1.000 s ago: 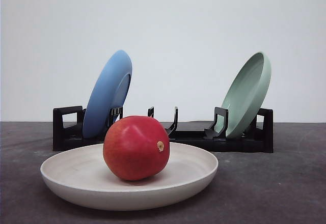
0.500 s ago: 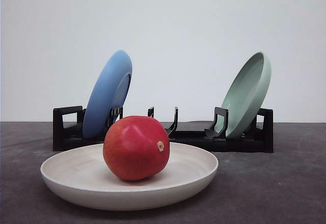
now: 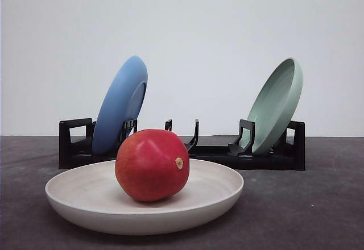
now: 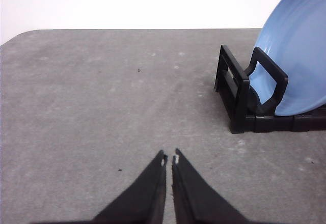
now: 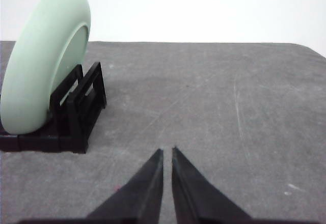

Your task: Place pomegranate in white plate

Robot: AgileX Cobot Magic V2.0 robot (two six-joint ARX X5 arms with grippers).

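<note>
The glossy red pomegranate (image 3: 152, 165) rests inside the white plate (image 3: 68, 196) on the grey table, near the front, its tan stem spot facing right. My left gripper (image 4: 169, 159) is shut over bare table, with nothing between its black fingers, well apart from the rack end with the blue plate. Over bare table beside the green plate's end of the rack, my right gripper (image 5: 167, 152) is likewise shut and holds nothing.
Behind the white plate stands a black dish rack (image 3: 216, 153). A blue plate (image 3: 120, 103) leans in its left end and a pale green plate (image 3: 277, 103) in its right end. The same blue plate (image 4: 298, 56) and green plate (image 5: 43, 61) appear in the wrist views.
</note>
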